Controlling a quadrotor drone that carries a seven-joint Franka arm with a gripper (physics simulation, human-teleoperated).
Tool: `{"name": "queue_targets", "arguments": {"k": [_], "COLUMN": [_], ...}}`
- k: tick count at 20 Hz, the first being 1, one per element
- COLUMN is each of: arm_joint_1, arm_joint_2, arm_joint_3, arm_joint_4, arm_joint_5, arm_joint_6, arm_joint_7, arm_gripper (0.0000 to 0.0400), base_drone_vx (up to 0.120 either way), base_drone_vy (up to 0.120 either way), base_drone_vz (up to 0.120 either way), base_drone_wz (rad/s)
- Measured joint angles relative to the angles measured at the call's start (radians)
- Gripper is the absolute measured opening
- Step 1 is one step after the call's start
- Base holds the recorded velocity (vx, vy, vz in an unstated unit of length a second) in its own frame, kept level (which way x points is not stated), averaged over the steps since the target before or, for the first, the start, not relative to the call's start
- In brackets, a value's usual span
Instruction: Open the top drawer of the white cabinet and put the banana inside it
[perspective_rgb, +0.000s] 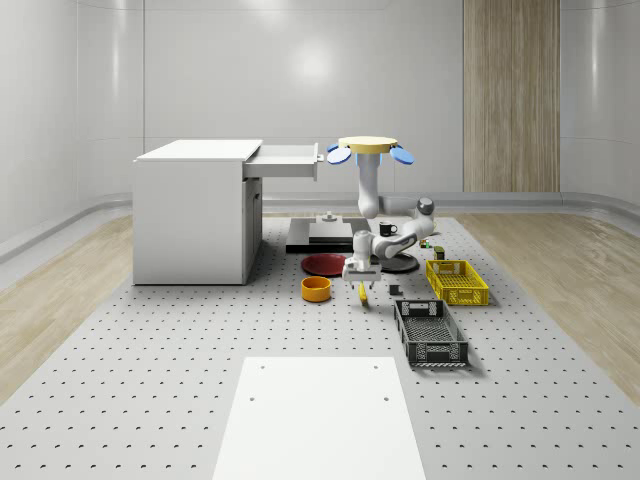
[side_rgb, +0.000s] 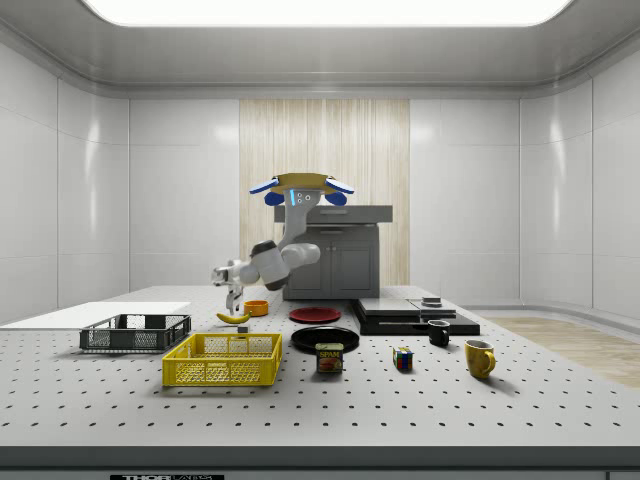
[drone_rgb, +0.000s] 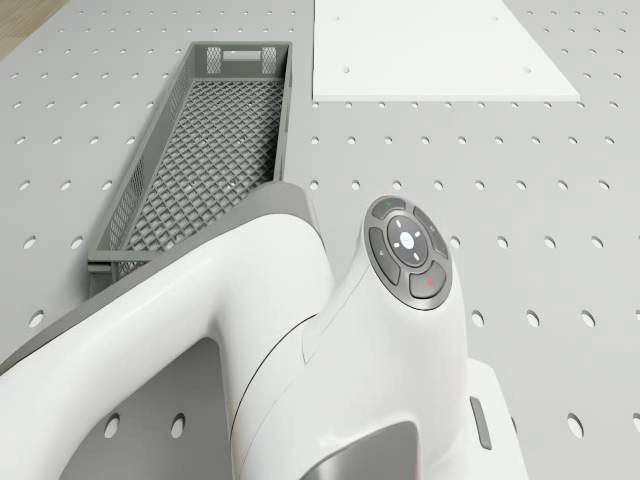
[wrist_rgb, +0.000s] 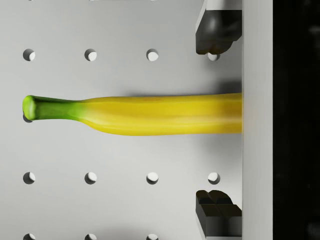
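Drone (perspective_rgb: 366, 146) hovering mid-frame in whole-scene view, arm (perspective_rgb: 371, 195) folded downward, gripper (perspective_rgb: 362, 283) pointing down, fingers (wrist_rgb: 216, 30) spread apart.

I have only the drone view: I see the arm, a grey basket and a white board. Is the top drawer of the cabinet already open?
Observer: Yes. In the whole-scene view the top drawer of the white cabinet stands pulled out.
Operator: Good. Do the jaws hold the banana?
Observer: No. In the wrist view the banana lies on the table, and the jaws are open, one on each side of it, not touching it.
Operator: And where is the drone itself?
Observer: The drone hovers beside the open drawer, at about its height, with the arm reaching down to the table.
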Motion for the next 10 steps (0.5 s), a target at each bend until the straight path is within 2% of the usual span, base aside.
{"name": "queue_targets", "arguments": {"k": [10], "arm_joint_1": [0.014], "arm_joint_2": [0.03], "arm_joint_3": [0.095], "arm_joint_4": [0.045], "arm_joint_5": [0.092], "arm_joint_6": [0.032], "arm_joint_7": [0.008], "arm_gripper": [0.04], "base_drone_vx": [0.0], "base_drone_vy": [0.0], "base_drone_vz": [0.0], "base_drone_wz": [0.0]}}
